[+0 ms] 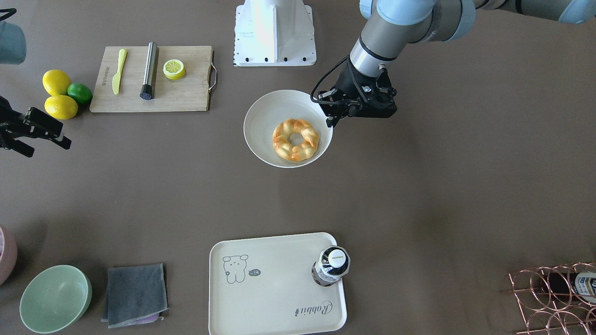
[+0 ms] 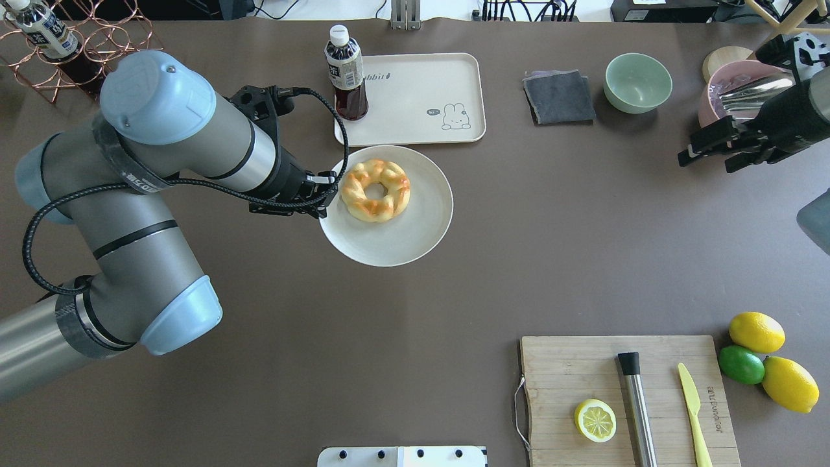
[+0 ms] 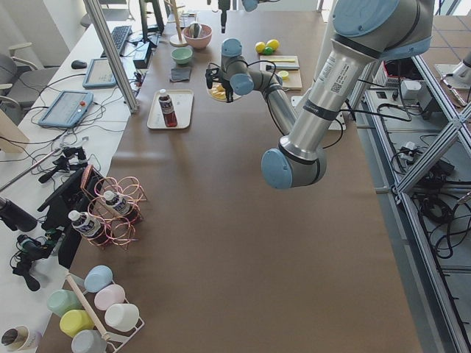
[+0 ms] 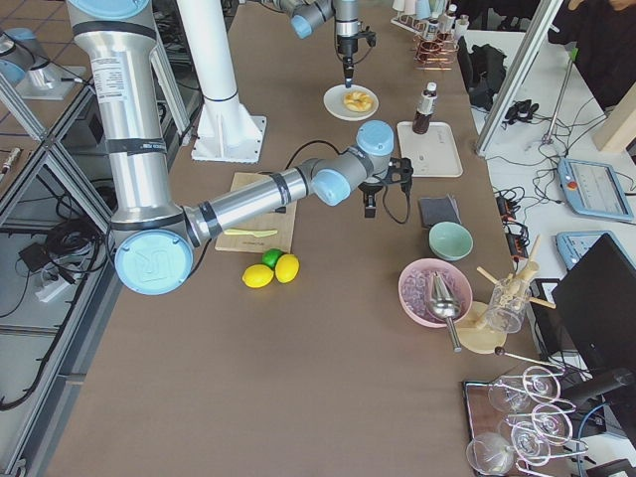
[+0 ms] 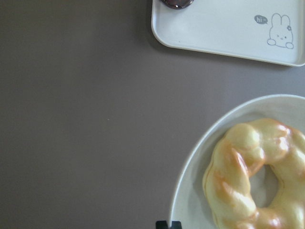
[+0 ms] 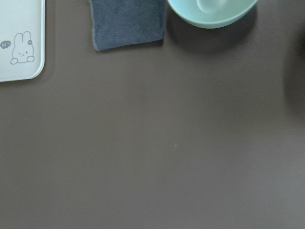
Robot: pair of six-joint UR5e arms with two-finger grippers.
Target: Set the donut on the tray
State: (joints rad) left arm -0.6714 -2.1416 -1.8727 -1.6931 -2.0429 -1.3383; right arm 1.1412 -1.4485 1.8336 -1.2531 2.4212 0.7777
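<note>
The donut (image 1: 295, 139), a twisted golden ring, lies in a white plate (image 1: 260, 116) above mid-table; it also shows in the overhead view (image 2: 376, 190) and the left wrist view (image 5: 252, 176). The cream tray (image 1: 274, 298) with the rabbit drawing lies just beyond the plate (image 2: 421, 97), apart from it. My left gripper (image 1: 331, 122) holds the plate's rim beside the donut (image 2: 322, 209), up off the table. My right gripper (image 1: 42, 139) is open and empty, far off at the table's side (image 2: 710, 155).
A dark drink bottle (image 1: 331, 265) stands on one corner of the tray. A grey cloth (image 1: 135, 294) and a green bowl (image 1: 55, 298) lie beside the tray. A wooden cutting board (image 1: 186, 93) holds a lemon half, knife and metal cylinder. A wire bottle rack (image 1: 554, 293) stands at a corner.
</note>
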